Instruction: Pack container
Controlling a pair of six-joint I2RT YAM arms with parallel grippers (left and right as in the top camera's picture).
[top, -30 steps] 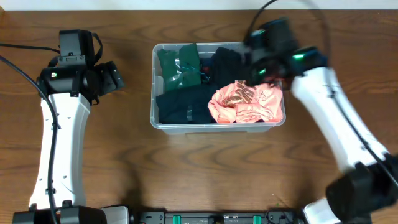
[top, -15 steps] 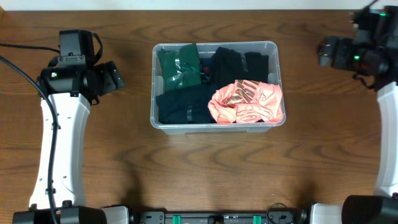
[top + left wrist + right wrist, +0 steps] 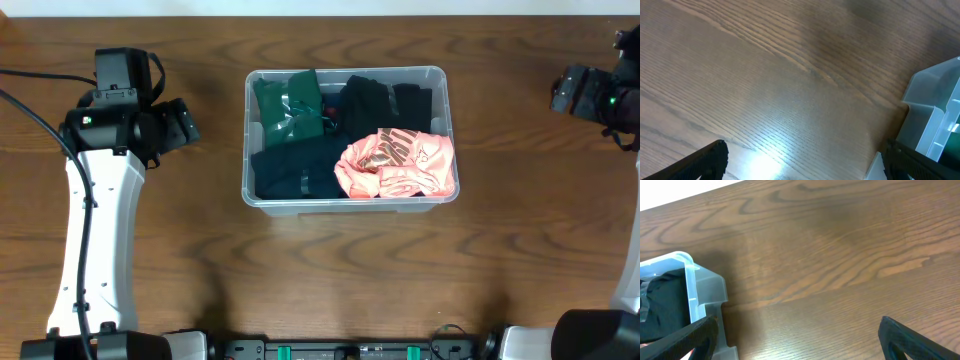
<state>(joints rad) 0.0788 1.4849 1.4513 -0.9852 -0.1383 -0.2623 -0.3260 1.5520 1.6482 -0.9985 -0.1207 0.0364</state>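
Nearest, the left fingers (image 3: 705, 162): spread wide over bare table (image 3: 765, 90), gripping nothing. Likewise the right fingers (image 3: 912, 340): wide apart and empty. Just past each pair, one corner of the container (image 3: 935, 110). Sits mid-table between the two arms, closer to the left one and well apart from the right. Holds, along the near wall, navy cloth (image 3: 295, 168) on one side and a bunched pink cloth (image 3: 398, 165) on the other, riding a little above the rim. Holds, along the far wall, green cloth (image 3: 288, 105) and black cloth (image 3: 385, 100). Looks nearly full, with no loose cloth anywhere on the table. Seems close to done: packing probably complete, with at most a pressing-down of the pink heap to follow. No lid in view.
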